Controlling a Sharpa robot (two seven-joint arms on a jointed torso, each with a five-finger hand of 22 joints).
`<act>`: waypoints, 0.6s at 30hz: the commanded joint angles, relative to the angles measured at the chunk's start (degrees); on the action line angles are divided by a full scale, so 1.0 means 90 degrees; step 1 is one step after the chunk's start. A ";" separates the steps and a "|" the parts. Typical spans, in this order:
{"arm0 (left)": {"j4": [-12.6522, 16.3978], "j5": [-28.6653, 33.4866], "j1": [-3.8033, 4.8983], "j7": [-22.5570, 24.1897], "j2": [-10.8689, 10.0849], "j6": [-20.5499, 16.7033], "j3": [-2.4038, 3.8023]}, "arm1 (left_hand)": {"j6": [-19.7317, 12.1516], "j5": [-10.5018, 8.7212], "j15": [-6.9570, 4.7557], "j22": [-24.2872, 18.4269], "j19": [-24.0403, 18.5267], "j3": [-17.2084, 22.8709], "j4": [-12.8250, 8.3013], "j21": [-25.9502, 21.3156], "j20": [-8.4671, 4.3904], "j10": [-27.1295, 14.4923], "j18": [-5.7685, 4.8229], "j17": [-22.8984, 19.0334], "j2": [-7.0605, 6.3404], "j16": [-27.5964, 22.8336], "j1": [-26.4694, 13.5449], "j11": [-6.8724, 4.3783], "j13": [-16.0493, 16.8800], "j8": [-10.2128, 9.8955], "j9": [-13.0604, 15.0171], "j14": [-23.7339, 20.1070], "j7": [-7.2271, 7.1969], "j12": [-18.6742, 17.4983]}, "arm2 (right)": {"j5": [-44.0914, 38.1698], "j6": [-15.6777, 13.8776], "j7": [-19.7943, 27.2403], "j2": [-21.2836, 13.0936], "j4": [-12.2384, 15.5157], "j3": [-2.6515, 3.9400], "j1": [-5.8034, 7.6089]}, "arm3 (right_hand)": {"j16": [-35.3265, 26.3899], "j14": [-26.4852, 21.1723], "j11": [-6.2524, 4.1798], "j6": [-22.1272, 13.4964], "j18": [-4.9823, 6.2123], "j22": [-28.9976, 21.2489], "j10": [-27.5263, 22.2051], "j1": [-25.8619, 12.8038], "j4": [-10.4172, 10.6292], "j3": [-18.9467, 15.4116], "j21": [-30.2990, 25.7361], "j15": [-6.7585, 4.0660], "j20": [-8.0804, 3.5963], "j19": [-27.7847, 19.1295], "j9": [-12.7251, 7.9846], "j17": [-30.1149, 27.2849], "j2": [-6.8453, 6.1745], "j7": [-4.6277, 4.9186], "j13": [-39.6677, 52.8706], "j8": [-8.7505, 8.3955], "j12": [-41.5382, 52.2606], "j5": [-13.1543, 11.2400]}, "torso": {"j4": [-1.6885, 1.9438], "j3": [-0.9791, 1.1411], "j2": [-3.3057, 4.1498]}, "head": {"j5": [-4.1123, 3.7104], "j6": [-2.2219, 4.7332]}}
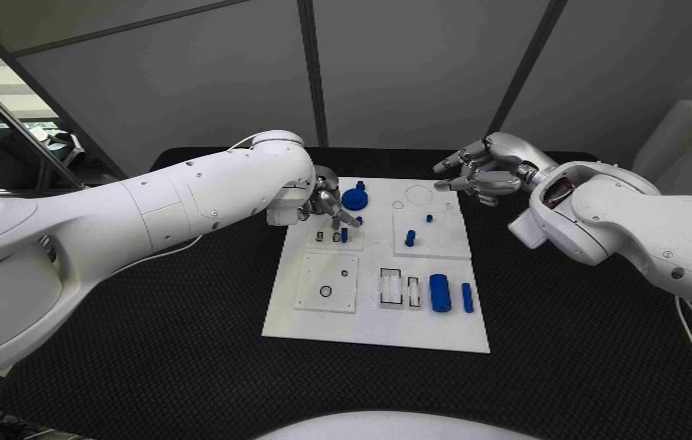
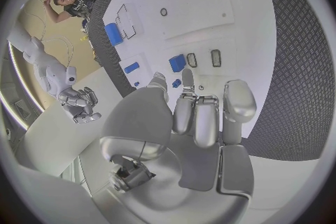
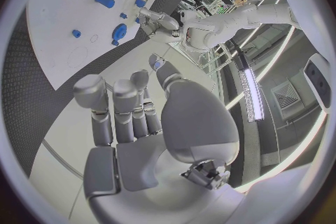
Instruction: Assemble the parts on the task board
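The white task board (image 1: pixel 378 305) lies mid-table. My left hand (image 1: pixel 330 206) hovers low over its far left part, fingers stretched toward a short blue peg (image 1: pixel 343 234) that stands beside two small slots. In the left wrist view a small blue bit (image 2: pixel 176 83) shows between the thumb and a fingertip (image 2: pixel 187 75), with a gap on either side; the left hand (image 2: pixel 199 115) holds nothing. A round blue disc (image 1: pixel 355 198) sits just right of the hand. My right hand (image 1: pixel 477 174) hangs over the board's far right corner, fingers loosely apart and empty.
Other blue parts on the board: a peg (image 1: pixel 410 238), a smaller one (image 1: pixel 428 218), a thick cylinder (image 1: pixel 440 292) and a thin bar (image 1: pixel 467 297) near the right edge. A raised plate with a hole (image 1: pixel 327 282) takes the near left. Black matting (image 1: pixel 577 340) surrounds the board.
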 commanded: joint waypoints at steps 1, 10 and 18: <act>-0.0042 -0.0056 0.0009 -0.0072 0.0026 0.0237 -0.0014 | -0.0059 0.0002 -0.0054 -0.0009 -0.0023 0.0008 -0.0046 -0.0006 -0.0007 0.0080 -0.0161 0.1034 0.0064 -0.0015 0.0046 -0.0023 0.1044 0.0032 0.0028 0.0434 0.0010 -0.0039 | -0.0030 0.0045 0.0010 0.0010 -0.0003 0.0007 0.0014 | -0.0014 0.0043 -0.0018 -0.0047 0.0107 0.0007 -0.0010 -0.0060 -0.0007 0.0023 -0.0027 -0.0008 -0.0011 0.0029 -0.0008 0.0010 -0.0020 0.0012 -0.0004 -0.0021 0.0015 0.0028 | -0.0006 0.0001 0.0000 | 0.0007 -0.0019; -0.0094 -0.0055 0.0006 -0.0059 0.0086 0.0335 -0.0073 | -0.0074 0.0004 -0.0051 -0.0014 -0.0035 0.0019 -0.0052 -0.0011 -0.0005 0.0077 -0.0159 0.1033 0.0083 -0.0017 0.0085 -0.0021 0.1046 0.0030 0.0075 0.0432 0.0013 -0.0048 | -0.0033 0.0012 0.0021 0.0035 -0.0023 0.0007 0.0014 | -0.0023 0.0052 -0.0018 -0.0055 0.0109 -0.0006 -0.0001 -0.0071 -0.0008 0.0030 -0.0040 -0.0009 -0.0012 0.0032 -0.0008 0.0008 -0.0015 0.0013 -0.0007 -0.0020 0.0022 0.0040 | -0.0006 0.0001 0.0005 | 0.0000 -0.0057; -0.0118 -0.0055 0.0003 -0.0048 0.0122 0.0380 -0.0081 | -0.0091 0.0007 -0.0048 -0.0020 -0.0054 0.0048 -0.0069 -0.0020 -0.0002 0.0075 -0.0155 0.1032 0.0129 -0.0018 0.0164 -0.0018 0.1053 0.0025 0.0153 0.0431 0.0015 -0.0058 | -0.0033 -0.0053 0.0059 0.0068 -0.0051 0.0007 0.0014 | -0.0045 0.0063 -0.0019 -0.0070 0.0110 -0.0020 -0.0002 -0.0067 -0.0024 0.0057 -0.0059 -0.0010 -0.0013 0.0044 -0.0008 0.0001 0.0001 0.0014 -0.0030 -0.0020 0.0016 0.0080 | 0.0004 0.0004 0.0001 | -0.0012 -0.0067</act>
